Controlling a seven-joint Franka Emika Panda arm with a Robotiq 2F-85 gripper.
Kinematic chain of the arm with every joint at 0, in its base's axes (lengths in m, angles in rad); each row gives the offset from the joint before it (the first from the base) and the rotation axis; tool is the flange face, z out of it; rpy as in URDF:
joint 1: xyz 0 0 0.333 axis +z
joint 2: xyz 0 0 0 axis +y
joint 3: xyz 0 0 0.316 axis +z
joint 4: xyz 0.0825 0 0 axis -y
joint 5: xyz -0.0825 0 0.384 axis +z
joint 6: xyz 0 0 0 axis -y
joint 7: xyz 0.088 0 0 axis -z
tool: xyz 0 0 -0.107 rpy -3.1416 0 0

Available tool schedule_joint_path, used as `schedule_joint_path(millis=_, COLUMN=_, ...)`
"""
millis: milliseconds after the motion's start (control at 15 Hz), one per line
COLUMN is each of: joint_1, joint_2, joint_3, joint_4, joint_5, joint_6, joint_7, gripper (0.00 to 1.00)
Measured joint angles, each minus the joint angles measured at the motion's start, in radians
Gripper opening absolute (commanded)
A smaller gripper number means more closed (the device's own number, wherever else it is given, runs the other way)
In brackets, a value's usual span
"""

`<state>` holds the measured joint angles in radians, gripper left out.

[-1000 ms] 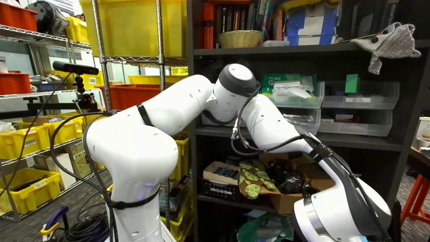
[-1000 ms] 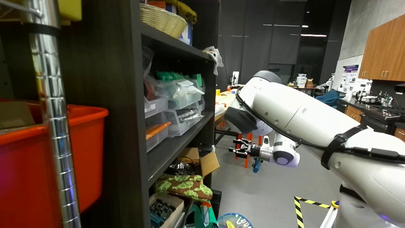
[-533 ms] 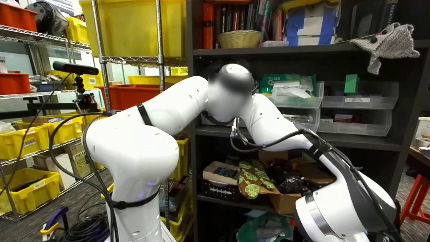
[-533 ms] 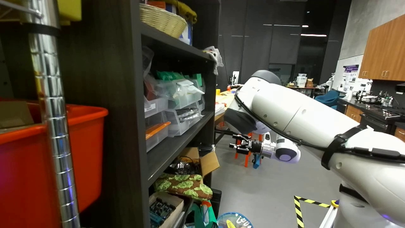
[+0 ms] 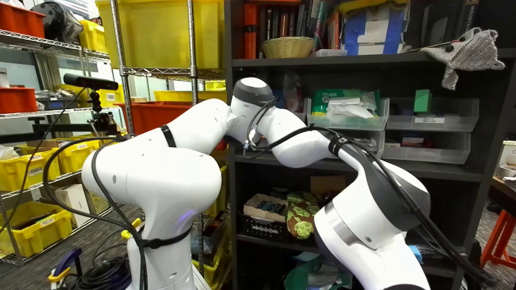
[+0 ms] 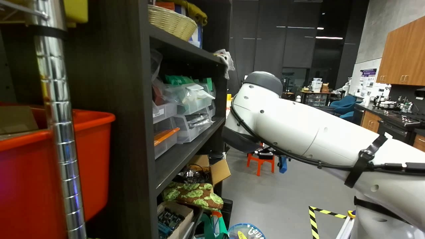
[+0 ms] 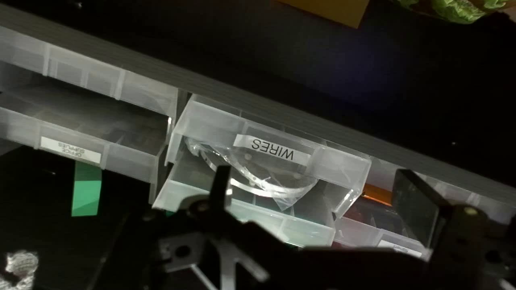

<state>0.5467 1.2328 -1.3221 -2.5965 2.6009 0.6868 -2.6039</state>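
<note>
Translucent plastic is framed in the wrist view by the gripper (image 7: 314,173), its fingers (image 7: 415,207) parted wide: the WIRES bin (image 7: 219,121), where a clear bag (image 7: 278,189) is contained. It is seated on the dark shelf (image 6: 179,156); one level higher, alongside, the OFFICE SUPPLIES bin (image 7: 129,163) is stacked, above whose label (image 5: 429,120) a green block (image 5: 422,100) is seen.
</note>
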Motion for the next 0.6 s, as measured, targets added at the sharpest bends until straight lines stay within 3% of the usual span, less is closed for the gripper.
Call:
schedule_joint_path(millis=267, joint_1=0.11, joint_2=0.0, joint_3=-0.148, joint_4=-0.113, joint_5=0.0, joint_6=0.002, joint_7=0.001, gripper=1.0)
schedule_joint_path(millis=600, joint_1=0.183, joint_2=-0.002, joint_3=-0.302, joint_4=-0.18, joint_5=0.0, joint_6=0.025, joint_7=0.001, gripper=1.0)
